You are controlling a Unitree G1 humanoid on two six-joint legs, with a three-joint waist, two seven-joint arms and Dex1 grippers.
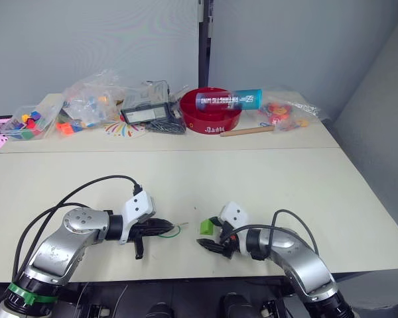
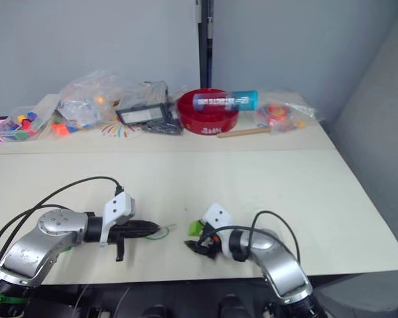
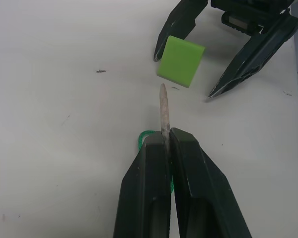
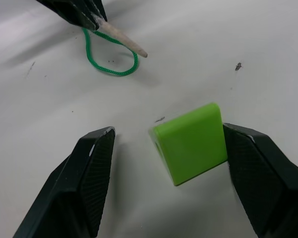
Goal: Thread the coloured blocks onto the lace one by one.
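Along your table's far edge: a red bowl holding a blue bottle, plastic bags, a wooden stick.

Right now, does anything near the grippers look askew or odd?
Yes. The light green cube lies tilted on the table, resting against one finger of the open right gripper. The lace tip, pinched by the left gripper, points at it.

Light green cube block: smooth matt plastic. Thin green lace: braided cord, pale stiff tip. Pale cream surface: matt, lightly speckled. End effector fingers: black matt plastic.
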